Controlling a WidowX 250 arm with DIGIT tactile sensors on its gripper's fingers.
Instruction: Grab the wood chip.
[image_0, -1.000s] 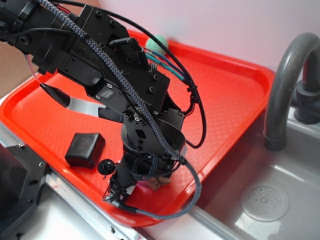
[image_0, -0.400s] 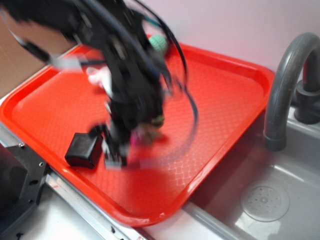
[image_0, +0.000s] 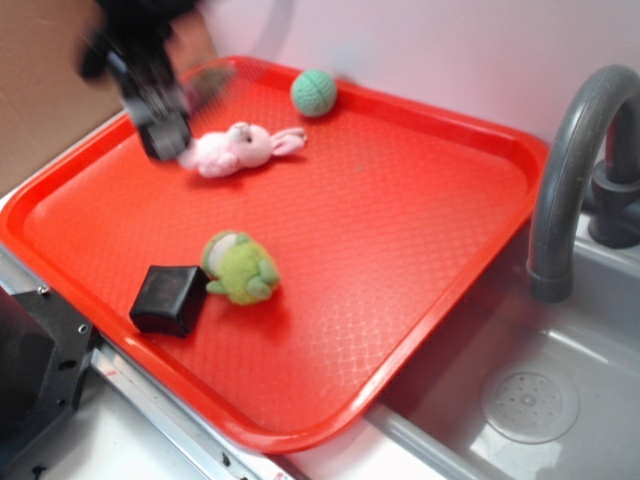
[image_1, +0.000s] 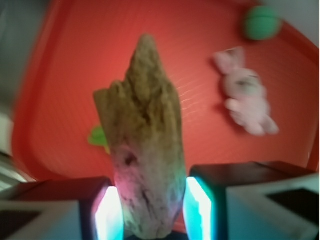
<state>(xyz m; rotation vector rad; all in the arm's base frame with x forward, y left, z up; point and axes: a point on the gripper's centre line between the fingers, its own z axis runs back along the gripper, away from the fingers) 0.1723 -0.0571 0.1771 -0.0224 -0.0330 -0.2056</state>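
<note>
Lifted since a second ago, my jaws are clenching the rough grey-brown wood chip (image_1: 145, 145), its long axis pointing straight out from between them over the red plastic tray (image_0: 420, 200).

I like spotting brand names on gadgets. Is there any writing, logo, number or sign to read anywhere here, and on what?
No readable text in either view.
The small black square box: no label visible.
The orange-red plastic tray: only a moulded texture pattern.
The blurred black gripper, clamping the rough grey-brown wood chip: no markings can be made out.
</note>
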